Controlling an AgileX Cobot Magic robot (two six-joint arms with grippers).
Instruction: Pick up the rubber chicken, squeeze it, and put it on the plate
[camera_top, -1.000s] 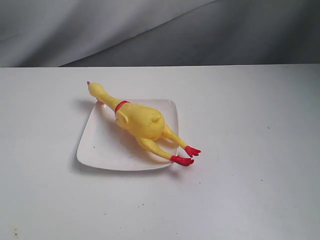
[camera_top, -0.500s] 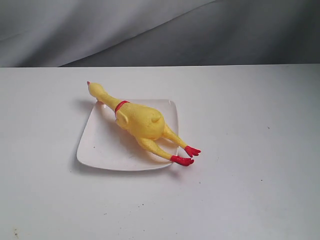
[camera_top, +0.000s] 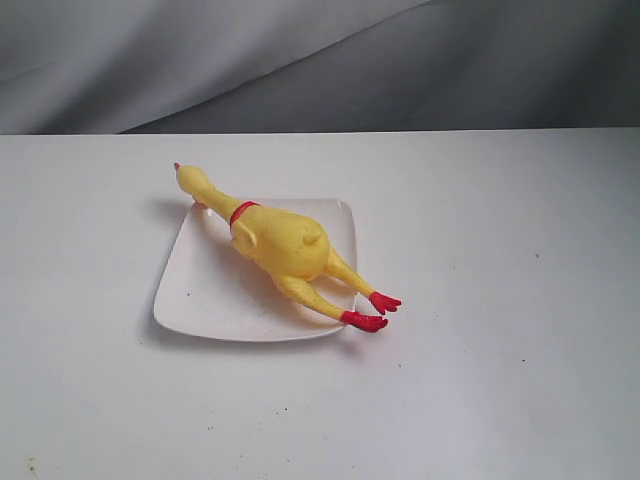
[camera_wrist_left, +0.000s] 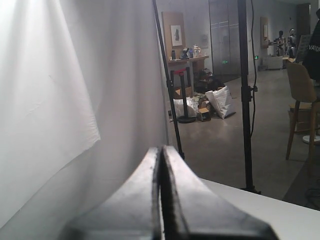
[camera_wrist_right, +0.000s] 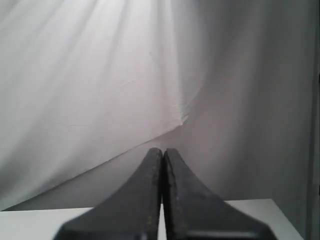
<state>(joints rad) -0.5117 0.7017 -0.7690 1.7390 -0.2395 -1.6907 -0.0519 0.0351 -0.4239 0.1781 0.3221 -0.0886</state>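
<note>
Left gripper (camera_wrist_left: 162, 150) pressed closed, empty, facing a white drape (camera_wrist_left: 45, 100) and a black stand pole (camera_wrist_left: 245, 95). Plate (camera_top: 200, 295) sits left of centre on the white table (camera_top: 500, 300); the rubber chicken (camera_top: 285, 245) lies diagonally on it, head past the far-left rim, feet past the near-right corner. Right gripper (camera_wrist_right: 162, 151) closed, empty.

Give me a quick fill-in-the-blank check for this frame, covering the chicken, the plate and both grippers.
The rubber chicken lies on the plate, whose colour is ____. The chicken's feet are ____. The left gripper and right gripper are both ____, holding nothing.
Missing words: white; red; shut.
</note>
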